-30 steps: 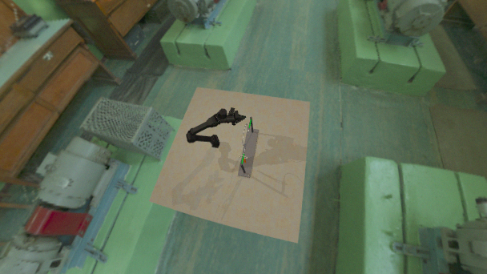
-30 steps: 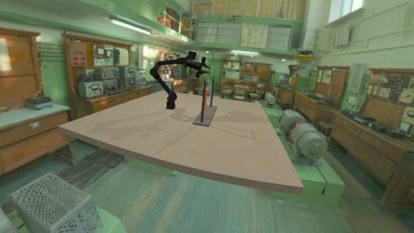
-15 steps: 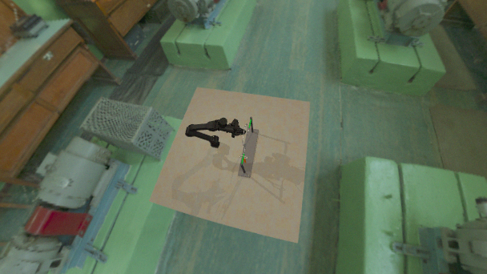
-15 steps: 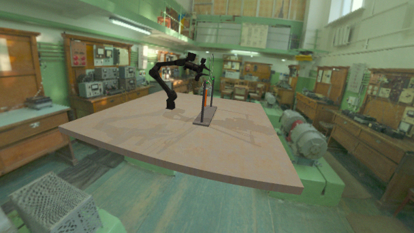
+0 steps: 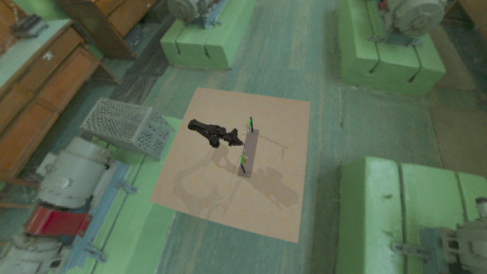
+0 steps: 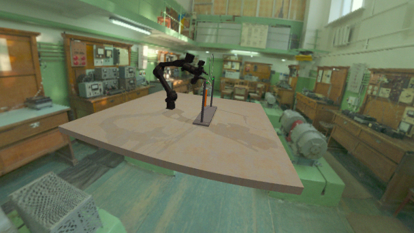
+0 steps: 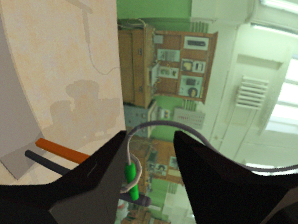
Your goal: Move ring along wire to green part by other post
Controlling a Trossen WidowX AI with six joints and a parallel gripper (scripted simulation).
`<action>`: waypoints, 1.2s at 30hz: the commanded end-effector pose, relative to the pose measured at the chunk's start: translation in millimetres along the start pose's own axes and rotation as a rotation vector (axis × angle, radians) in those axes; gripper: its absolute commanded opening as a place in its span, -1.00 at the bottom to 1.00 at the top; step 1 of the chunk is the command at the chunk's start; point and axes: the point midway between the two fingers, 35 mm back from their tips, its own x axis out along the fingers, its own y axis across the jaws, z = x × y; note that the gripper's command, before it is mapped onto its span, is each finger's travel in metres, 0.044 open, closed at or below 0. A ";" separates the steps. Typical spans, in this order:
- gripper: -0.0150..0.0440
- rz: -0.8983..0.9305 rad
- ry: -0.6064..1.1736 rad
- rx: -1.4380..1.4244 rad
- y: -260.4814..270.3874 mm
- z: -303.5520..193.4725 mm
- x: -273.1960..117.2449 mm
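Note:
The orange handle (image 5: 245, 160) (image 6: 205, 98) (image 7: 62, 151) hangs down beside the near post (image 6: 203, 107) (image 7: 45, 161). Its pale ring (image 7: 140, 171) is around the near green part (image 7: 130, 172). The thin grey wire (image 7: 170, 123) arches between the posts. The other green part (image 5: 251, 122) is by the far post (image 6: 212, 93). My gripper (image 5: 242, 143) (image 6: 208, 76) (image 7: 150, 136) is partly open with nothing between its fingers. It is high at the wire's side, above the handle's level. The wire shows behind the fingertips in the wrist view; the exact gap cannot be told.
Both posts stand on a grey base plate (image 5: 251, 150) (image 6: 201, 123) on the tan table (image 5: 276, 210) (image 6: 170, 144). The arm reaches over from the left of the base plate in the top and exterior views. Machines and cabinets stand in the room around.

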 end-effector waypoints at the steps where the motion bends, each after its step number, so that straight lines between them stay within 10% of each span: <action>1: 0.05 0.037 0.025 0.079 9.9 -21.1 7.6; 36: 0.05 -0.161 -0.009 0.866 61.7 -150.5 50.6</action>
